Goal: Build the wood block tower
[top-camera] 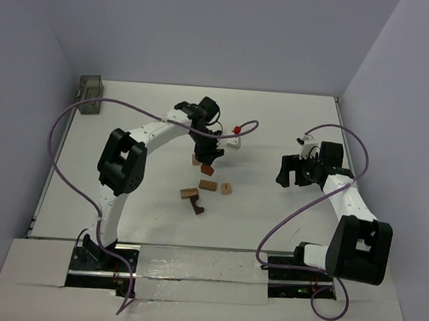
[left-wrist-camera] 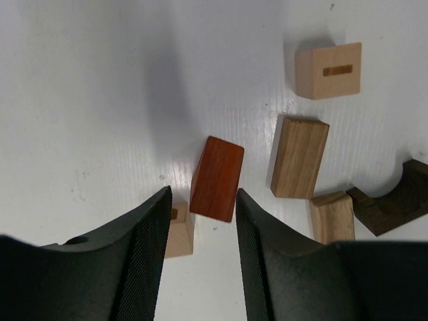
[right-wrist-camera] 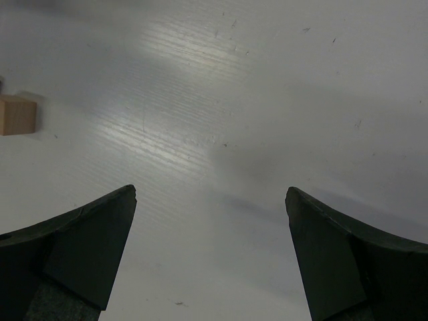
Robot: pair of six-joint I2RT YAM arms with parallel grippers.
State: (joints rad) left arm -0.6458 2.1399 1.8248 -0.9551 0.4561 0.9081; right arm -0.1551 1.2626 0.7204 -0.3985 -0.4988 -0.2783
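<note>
Reddish-brown block (left-wrist-camera: pixel 217 178) lies with its near end between my left gripper's (left-wrist-camera: pixel 202 195) parted fingertips. Its edge is right by the 3 o'clock finger, and I cannot tell if they touch. A tan slab (left-wrist-camera: pixel 299 157), slotted cube (left-wrist-camera: pixel 328 70) and dark arch (left-wrist-camera: pixel 394 200) lie from 1 to 4 o'clock of it. My right gripper (right-wrist-camera: pixel 210 194) hangs spread wide over the table (right-wrist-camera: pixel 267 80), with a tan block (right-wrist-camera: pixel 17 114) at its 9 o'clock.

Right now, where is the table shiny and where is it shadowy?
Right wrist view: a bright glare streak across the table, a grey shadow band beside it. Left wrist view: a soft shadow above the reddish-brown block. Top view: even light.
</note>
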